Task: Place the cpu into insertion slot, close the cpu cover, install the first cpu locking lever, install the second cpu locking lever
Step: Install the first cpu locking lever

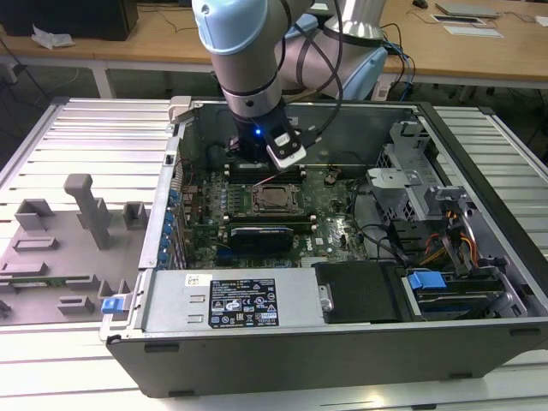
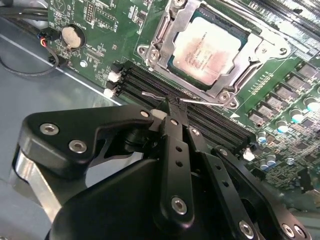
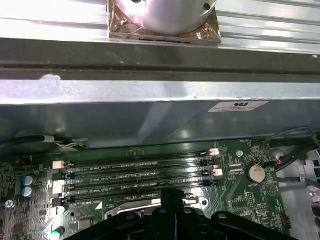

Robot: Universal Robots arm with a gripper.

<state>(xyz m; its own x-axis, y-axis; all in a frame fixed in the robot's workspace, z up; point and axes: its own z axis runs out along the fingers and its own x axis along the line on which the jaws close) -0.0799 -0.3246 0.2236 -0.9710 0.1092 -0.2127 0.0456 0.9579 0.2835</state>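
The tool [image 2: 171,110] has its two black fingers pressed together with no gap showing. Its tip is at a thin wire lever [image 2: 200,102]; whether the wire is pinched between the fingers or only touched, I cannot tell.

In the exterior view the arm comes down into an open case [image 1: 342,351] that lies on a slatted metal surface [image 1: 77,128]. A grey fixture [image 1: 86,214] lies on the surface off to that view's left, right beside the case. The tool stands near the case's far wall [image 3: 150,115], which rises close behind the board's edge and leaves little room on that side. There is more open room over the green board [image 2: 100,20] toward the exterior view's right, up to the drive cage [image 1: 411,184].

The tool tip hangs over the long black memory slots [image 3: 140,172], which run between the wall and the socket. Just beyond them the silvery cover [image 2: 162,32] lies down flat. The cpu [image 2: 207,47] sits level inside the cover's window, just beside the tool tip but not touching it. The lever runs along the cover's near edge.

A black label [image 1: 244,304] with white print is on the metal box by the case's front. A small white label [image 3: 238,106] is on the far wall. White markings run beside the memory slots, and faint print covers the cpu top. A coin cell [image 3: 255,173] sits near the slots' end.
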